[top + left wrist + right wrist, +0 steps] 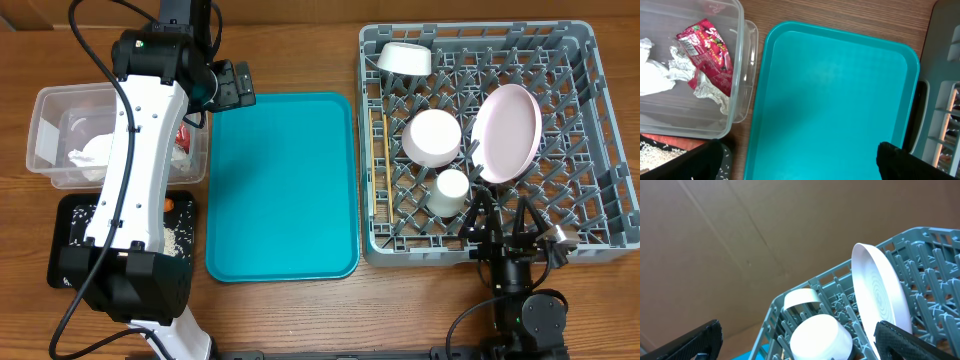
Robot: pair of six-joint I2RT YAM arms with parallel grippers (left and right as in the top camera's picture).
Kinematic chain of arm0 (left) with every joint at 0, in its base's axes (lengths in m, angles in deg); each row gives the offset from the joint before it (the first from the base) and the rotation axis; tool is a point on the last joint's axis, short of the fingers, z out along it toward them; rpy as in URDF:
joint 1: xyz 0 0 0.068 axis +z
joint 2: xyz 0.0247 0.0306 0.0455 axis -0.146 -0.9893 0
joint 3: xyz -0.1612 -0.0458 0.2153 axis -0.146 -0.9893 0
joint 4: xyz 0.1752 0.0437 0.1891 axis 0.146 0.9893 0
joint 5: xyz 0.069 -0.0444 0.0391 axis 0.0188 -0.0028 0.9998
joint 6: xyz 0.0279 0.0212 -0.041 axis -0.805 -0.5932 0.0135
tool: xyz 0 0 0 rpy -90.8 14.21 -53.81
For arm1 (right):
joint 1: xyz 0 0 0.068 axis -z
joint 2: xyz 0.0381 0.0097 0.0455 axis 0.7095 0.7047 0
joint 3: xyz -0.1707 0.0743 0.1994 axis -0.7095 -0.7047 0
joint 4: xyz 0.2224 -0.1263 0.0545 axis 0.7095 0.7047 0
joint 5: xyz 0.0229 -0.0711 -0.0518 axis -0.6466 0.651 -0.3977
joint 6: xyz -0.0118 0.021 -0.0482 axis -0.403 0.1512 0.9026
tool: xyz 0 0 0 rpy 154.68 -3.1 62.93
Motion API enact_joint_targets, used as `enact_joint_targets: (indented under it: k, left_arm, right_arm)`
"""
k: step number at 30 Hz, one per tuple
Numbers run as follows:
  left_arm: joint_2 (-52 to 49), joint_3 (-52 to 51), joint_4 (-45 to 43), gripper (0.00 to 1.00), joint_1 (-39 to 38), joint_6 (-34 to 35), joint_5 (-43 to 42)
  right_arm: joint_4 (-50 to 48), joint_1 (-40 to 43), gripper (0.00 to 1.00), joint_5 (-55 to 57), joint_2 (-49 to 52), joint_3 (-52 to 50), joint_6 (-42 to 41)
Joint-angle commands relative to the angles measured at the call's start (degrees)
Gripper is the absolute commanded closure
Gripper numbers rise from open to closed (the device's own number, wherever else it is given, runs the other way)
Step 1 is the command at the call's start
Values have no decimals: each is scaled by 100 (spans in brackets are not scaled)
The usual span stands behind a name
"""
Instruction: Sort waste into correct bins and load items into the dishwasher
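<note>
Black tray [70, 222] mostly under left arm [140, 150]

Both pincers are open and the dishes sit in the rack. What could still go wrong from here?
1. The plate stands tilted on edge in the rack, and the right pincer hangs open at the near wall; a careless move could knock the plate over.
2. The left arm hangs over the tub and black tray; dipping too low might drag the tub or scatter rice.
</note>
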Motion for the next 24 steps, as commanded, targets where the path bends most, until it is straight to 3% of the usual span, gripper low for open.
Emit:
enact_joint_targets:
  k: [1,10,24]
  left_arm:
    - [-17,-26,-11,0,35,17,-48]
    - [-17,-26,-11,0,35,17,-48]
    - [-17,-26,-11,0,35,17,-48]
  right_arm:
    - [52,13,0,-74,-68,-59,369]
    - [723,90,0,-66,-68,-59,1047]
    - [756,507,0,-463,-68,-59,1073]
